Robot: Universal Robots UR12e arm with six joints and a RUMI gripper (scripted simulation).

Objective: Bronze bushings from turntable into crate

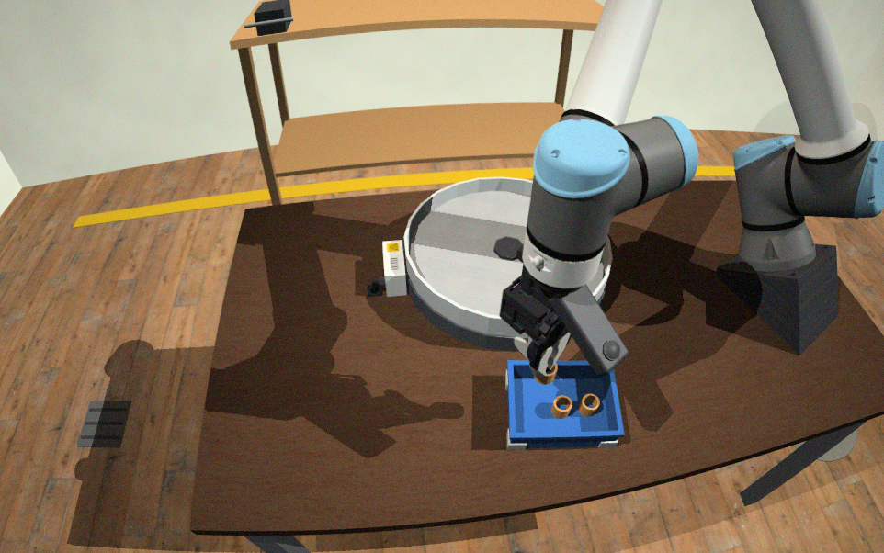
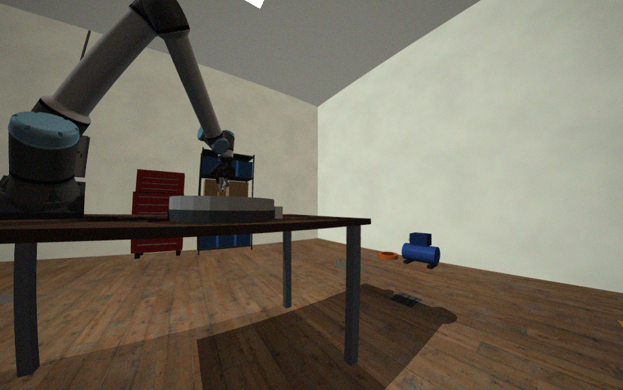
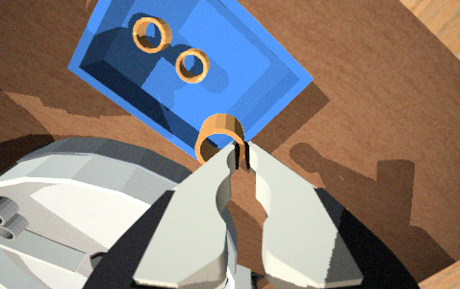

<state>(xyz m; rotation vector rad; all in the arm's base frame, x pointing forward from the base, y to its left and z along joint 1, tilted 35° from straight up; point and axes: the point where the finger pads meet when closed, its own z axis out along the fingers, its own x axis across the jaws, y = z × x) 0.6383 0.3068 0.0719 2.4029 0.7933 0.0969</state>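
My gripper (image 1: 549, 366) (image 3: 242, 143) is shut on the wall of a bronze bushing (image 1: 545, 377) (image 3: 221, 123), which hangs above the crate's turntable-side edge. The blue crate (image 1: 563, 437) (image 3: 130, 107) holds two more bronze bushings: one (image 1: 561, 415) (image 3: 206, 66) nearer the middle, the other (image 1: 590, 412) (image 3: 167, 36) beside it, apart. The round grey turntable (image 1: 456, 274) (image 2: 220, 204) (image 3: 106, 204) carries several steel bushings (image 3: 17, 223), seen at the wrist view's left edge. The arm hides part of the turntable in the top view.
A white box (image 1: 394, 276) with a warning label stands against the turntable's left side. The turntable's raised rim lies close behind the crate. The arm's base (image 1: 799, 306) stands at the right of the table. A wooden shelf (image 1: 417, 133) stands behind the table.
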